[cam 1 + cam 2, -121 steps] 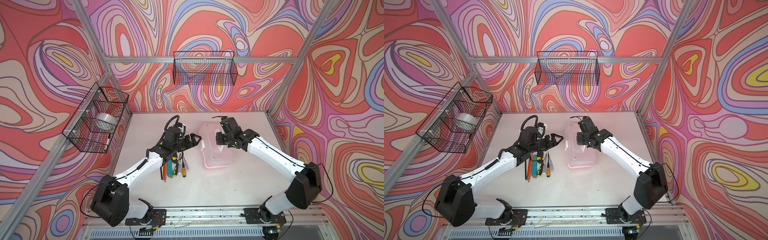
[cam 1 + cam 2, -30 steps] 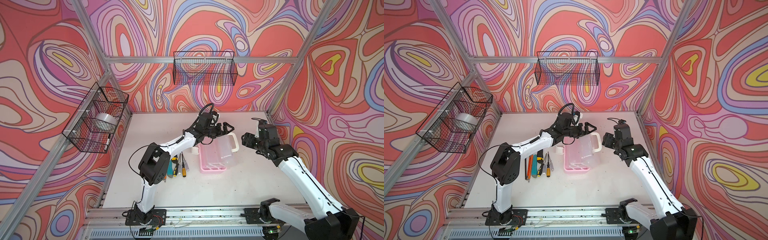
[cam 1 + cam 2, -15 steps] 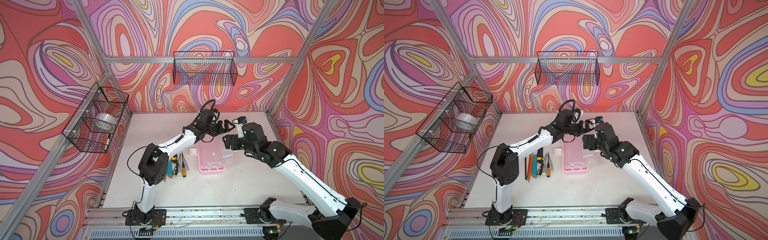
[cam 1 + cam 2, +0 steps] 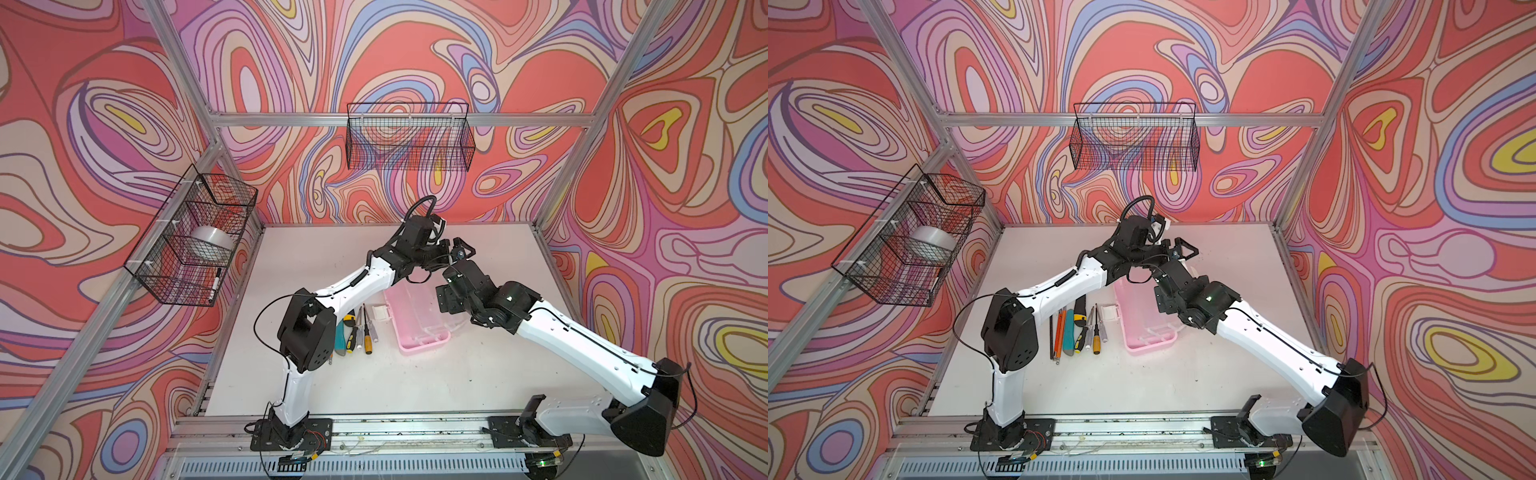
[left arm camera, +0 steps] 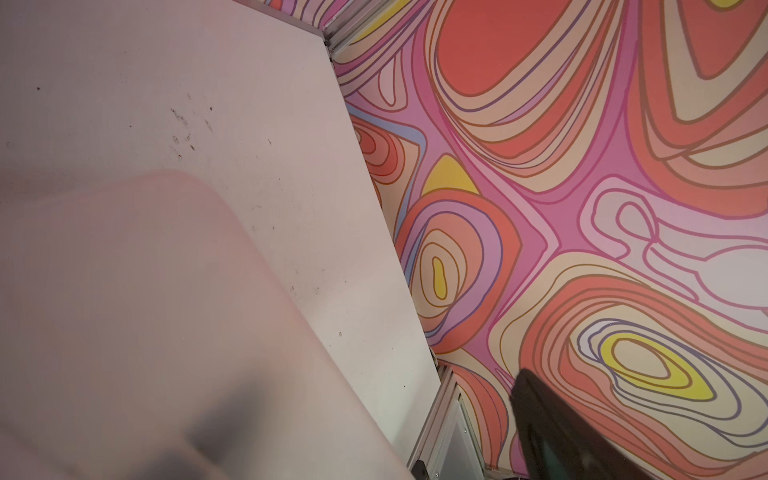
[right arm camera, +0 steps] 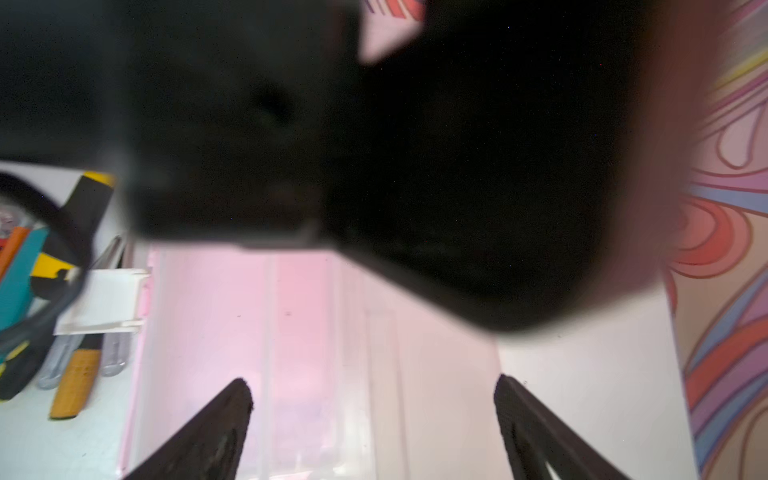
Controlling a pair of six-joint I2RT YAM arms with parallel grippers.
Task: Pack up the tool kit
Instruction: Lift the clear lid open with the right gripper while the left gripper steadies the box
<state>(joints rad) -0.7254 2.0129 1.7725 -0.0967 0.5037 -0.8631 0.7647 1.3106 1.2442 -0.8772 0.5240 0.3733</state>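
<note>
The pink case (image 4: 419,343) lies below the right gripper (image 6: 374,384), which stands wide and empty. The left gripper (image 4: 457,249), just beyond, is also wide.

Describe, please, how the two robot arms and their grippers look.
Both the left arm and the right arm have white link shells between chunky black joint housings. A black cable loops out of the left wrist. The left gripper and right gripper are black, with tapering fingers.
</note>
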